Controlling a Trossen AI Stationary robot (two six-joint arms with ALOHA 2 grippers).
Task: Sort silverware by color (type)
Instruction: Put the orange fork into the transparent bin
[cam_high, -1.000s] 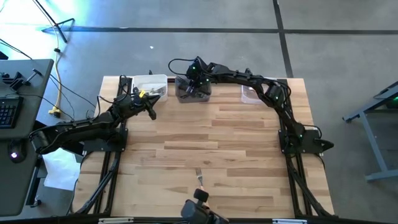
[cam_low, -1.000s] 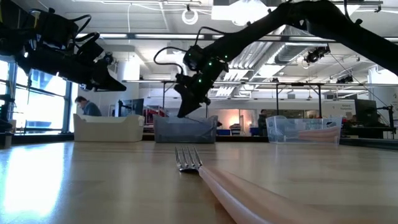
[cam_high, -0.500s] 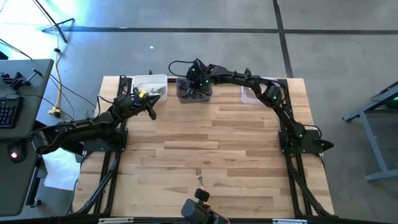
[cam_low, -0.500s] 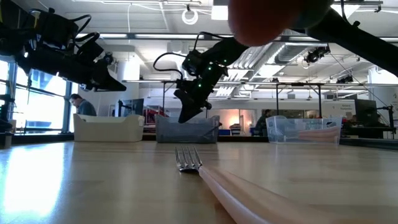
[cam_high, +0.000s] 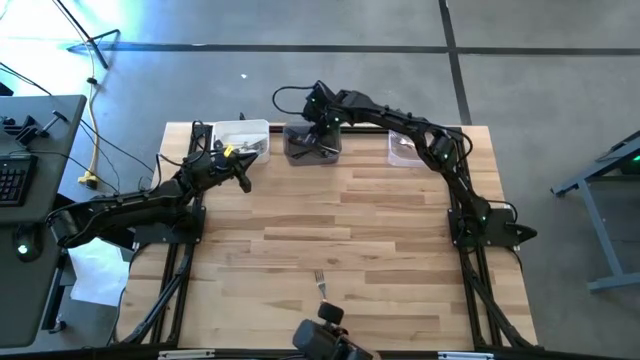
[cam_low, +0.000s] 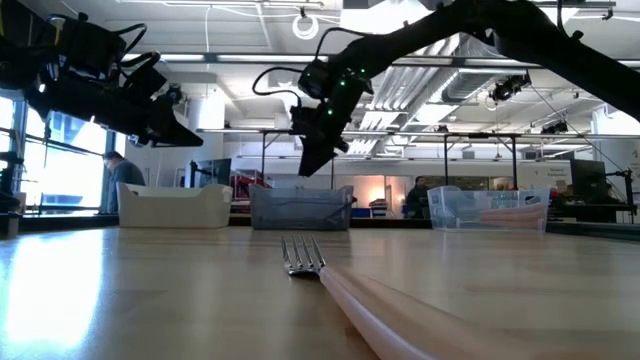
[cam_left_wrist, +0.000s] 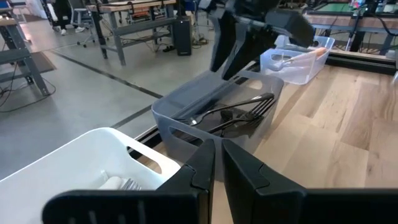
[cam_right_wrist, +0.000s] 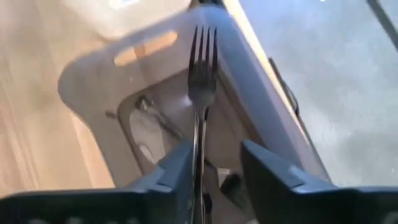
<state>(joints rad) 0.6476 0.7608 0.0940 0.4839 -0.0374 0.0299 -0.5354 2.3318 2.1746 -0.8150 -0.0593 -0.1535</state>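
Right pincer (cam_high: 322, 120): mine, hanging over the grey bin (cam_high: 300, 155) at the far edge of the desk (cam_high: 400, 230). Its fingers stand apart, wider than the dark fork (cam_right_wrist: 200, 81) below them.
Dark fork: lies in the grey bin, free of the fingers.
Left pincer (cam_high: 243, 178): closed on nothing, waiting just beside the white bin (cam_high: 240, 130).
Grey bin contents: several dark forks (cam_left_wrist: 230, 109) lie inside.
White bin contents: at least one pale piece shows in the left wrist view.
Clear bin (cam_high: 405, 150): holds a piece with an orange handle (cam_left_wrist: 305, 56).
Left to do: one fork (cam_high: 320, 281) lies alone at the desk's near edge, well apart from the bins; its handle looks pale.
Progress: I judge the sorting nearly finished, with this dark fork landed and that last fork to fetch.
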